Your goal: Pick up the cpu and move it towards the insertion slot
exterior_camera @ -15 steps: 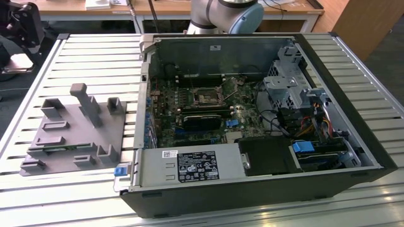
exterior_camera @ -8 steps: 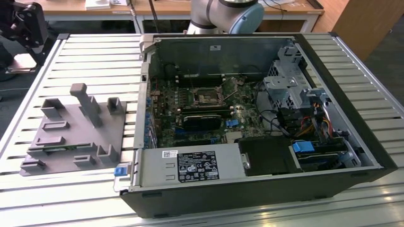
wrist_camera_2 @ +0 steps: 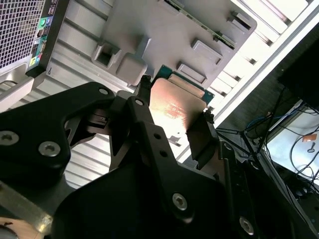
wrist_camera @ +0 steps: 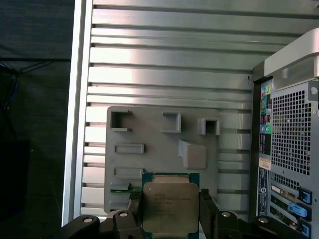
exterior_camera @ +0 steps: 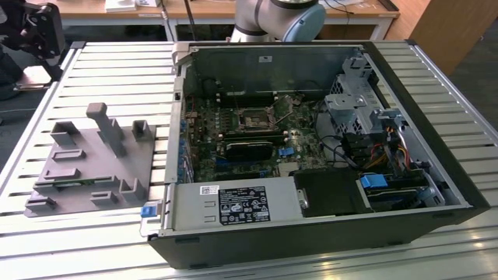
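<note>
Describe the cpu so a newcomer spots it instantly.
Start at the slatted metal table beside the computer case, where a grey fixture plate lies. Over one edge of the plate, the gripper holds the cpu between two black fingers. It is the only flat, shiny metal square, green-rimmed; the blocks around it are matte grey plastic.

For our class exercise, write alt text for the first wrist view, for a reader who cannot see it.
The end effector grips the cpu by two opposite edges, its silver metal top facing the camera. Behind it lies a grey fixture plate on a slatted metal table, beside a computer case.
</note>
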Robot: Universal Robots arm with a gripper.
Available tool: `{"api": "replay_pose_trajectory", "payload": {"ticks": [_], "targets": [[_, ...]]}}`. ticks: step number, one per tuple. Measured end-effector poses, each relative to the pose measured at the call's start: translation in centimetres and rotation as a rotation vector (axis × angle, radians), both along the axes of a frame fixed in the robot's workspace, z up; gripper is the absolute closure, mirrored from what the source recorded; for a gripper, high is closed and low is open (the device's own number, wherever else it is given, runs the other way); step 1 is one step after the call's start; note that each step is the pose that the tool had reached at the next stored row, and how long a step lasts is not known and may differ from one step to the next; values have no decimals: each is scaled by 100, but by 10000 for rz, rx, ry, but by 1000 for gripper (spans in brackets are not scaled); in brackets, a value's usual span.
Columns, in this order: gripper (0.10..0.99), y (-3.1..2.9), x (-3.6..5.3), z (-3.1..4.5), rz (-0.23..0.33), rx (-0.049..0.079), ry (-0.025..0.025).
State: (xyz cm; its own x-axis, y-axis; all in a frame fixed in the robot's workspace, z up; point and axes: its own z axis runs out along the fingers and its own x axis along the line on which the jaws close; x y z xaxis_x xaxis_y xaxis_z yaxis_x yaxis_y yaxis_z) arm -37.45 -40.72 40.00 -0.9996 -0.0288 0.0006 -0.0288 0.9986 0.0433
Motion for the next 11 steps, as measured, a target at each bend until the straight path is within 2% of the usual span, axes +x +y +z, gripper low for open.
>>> {"api": "replay_pose_trajectory", "payload": {"ticks": [11], "targets": [[545,0,96,-1,0,1,-1]]}}
